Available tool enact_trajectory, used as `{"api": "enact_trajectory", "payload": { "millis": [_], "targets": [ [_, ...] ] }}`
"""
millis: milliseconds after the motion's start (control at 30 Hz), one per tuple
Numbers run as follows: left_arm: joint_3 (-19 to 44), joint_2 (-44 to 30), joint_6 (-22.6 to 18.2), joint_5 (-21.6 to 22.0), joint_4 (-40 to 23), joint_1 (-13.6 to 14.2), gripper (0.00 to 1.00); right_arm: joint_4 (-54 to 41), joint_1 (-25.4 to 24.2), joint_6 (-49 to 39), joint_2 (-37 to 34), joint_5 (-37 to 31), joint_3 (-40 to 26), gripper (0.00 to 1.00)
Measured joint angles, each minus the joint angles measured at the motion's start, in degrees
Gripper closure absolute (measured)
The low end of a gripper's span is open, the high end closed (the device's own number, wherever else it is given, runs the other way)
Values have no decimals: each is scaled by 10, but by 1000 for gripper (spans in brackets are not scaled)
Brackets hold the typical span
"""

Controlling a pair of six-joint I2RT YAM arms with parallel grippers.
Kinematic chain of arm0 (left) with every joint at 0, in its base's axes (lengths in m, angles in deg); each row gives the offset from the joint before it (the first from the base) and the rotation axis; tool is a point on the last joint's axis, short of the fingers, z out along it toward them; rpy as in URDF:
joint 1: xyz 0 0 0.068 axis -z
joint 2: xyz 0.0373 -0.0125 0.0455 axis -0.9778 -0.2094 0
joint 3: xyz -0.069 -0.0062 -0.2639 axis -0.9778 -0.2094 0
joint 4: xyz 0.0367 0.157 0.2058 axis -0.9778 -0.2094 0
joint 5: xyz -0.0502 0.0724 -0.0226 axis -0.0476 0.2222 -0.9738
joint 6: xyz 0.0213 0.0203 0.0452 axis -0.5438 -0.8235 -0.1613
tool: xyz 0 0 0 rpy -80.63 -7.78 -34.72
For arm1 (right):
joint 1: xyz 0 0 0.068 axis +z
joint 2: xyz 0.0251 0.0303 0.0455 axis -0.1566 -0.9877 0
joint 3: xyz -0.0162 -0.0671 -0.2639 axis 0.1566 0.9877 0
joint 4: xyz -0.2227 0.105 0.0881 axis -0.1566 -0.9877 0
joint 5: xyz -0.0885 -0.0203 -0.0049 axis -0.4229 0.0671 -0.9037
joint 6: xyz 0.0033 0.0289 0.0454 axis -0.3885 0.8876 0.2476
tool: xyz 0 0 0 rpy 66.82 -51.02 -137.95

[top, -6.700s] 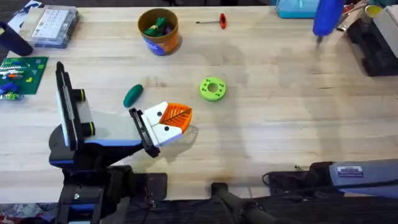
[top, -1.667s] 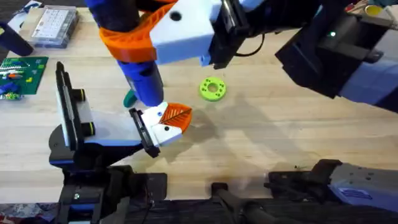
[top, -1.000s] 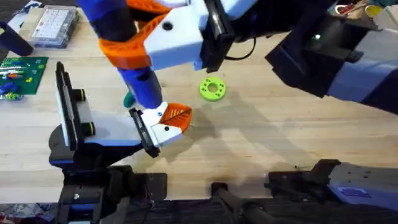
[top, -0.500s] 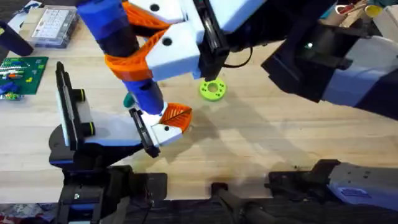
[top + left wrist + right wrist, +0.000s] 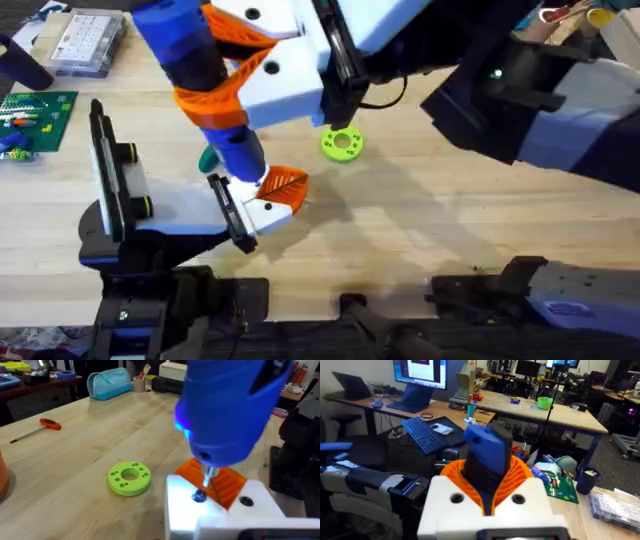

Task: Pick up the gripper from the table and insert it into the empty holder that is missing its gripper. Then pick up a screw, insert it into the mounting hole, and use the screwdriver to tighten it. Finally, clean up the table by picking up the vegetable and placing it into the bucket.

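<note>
- Insertion looks done: the white wedge-shaped plastic gripper with the orange leaf-ribbed face [image 5: 272, 197] sits against the short black rectangular holder plate [image 5: 231, 212] on the pale grey-and-blue arm.
- Screw step is in hand, as I judge it: a small dark screw [image 5: 199, 495] stands in the wedge's mounting hole, and the bit of the thick blue cylindrical power screwdriver hovers just off it, tip lit.
- Right gripper [image 5: 490, 491], white with orange ribbed pads, has its fingers clamped around the screwdriver body.
- Left gripper: I cannot tell how its fingers stand.
- Clean-up is left: the small dark green oval toy vegetable [image 5: 207, 160] lies on the table just behind the screwdriver tip; the bucket is hidden behind the arm.
- Nearby: a green round disc [image 5: 341, 143] beside the wedge, and a thin rod with a red handle [image 5: 42, 425] well apart.
- The taller black plate with yellow-ringed knobs [image 5: 110, 175] stands left of the holder.
</note>
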Motion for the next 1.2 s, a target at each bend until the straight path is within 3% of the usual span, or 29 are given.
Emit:
{"api": "enact_trajectory", "payload": {
  "millis": [1200],
  "targets": [
    [0,0,1,0,0,0,987,-3,0,-2,-20,-2,2,948]
  ]
}}
